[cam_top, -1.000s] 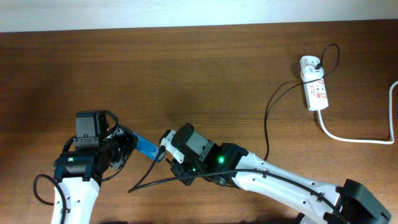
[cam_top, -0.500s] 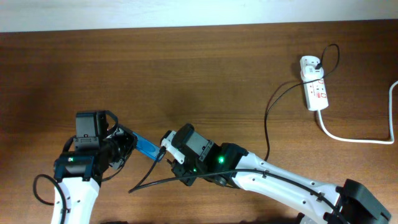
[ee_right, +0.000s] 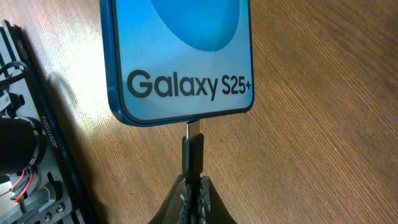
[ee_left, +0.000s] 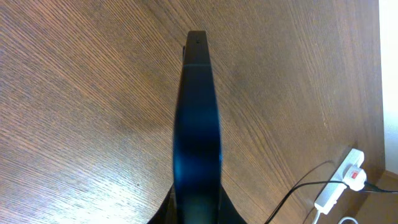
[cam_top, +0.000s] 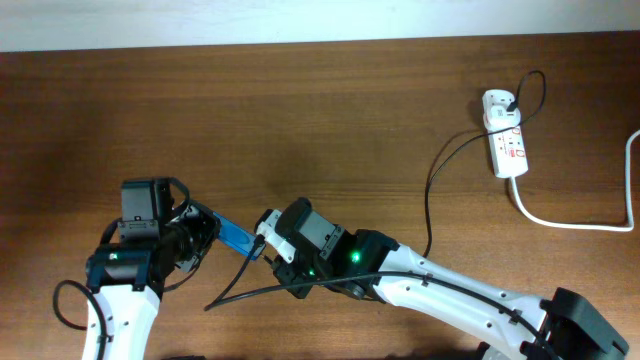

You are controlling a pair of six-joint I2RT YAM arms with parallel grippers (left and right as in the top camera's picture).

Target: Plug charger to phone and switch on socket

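Note:
My left gripper point(cam_top: 205, 232) is shut on the blue-screened phone point(cam_top: 237, 238), holding it off the table with its free end toward my right gripper point(cam_top: 262, 240). In the left wrist view the phone point(ee_left: 196, 124) shows edge-on between the jaws. My right gripper point(ee_right: 194, 186) is shut on the charger plug point(ee_right: 192, 155). The plug's metal tip touches the phone point(ee_right: 180, 56) at its bottom edge, under the black "Galaxy S25+" text. The black charger cable point(cam_top: 432, 190) runs to the adapter in the white socket strip point(cam_top: 505, 135) at the far right.
The socket's thick white cord point(cam_top: 580, 222) curves off the right edge. A loop of black cable point(cam_top: 240, 290) lies over the right arm near the front edge. The socket also shows small in the left wrist view point(ee_left: 339, 186).

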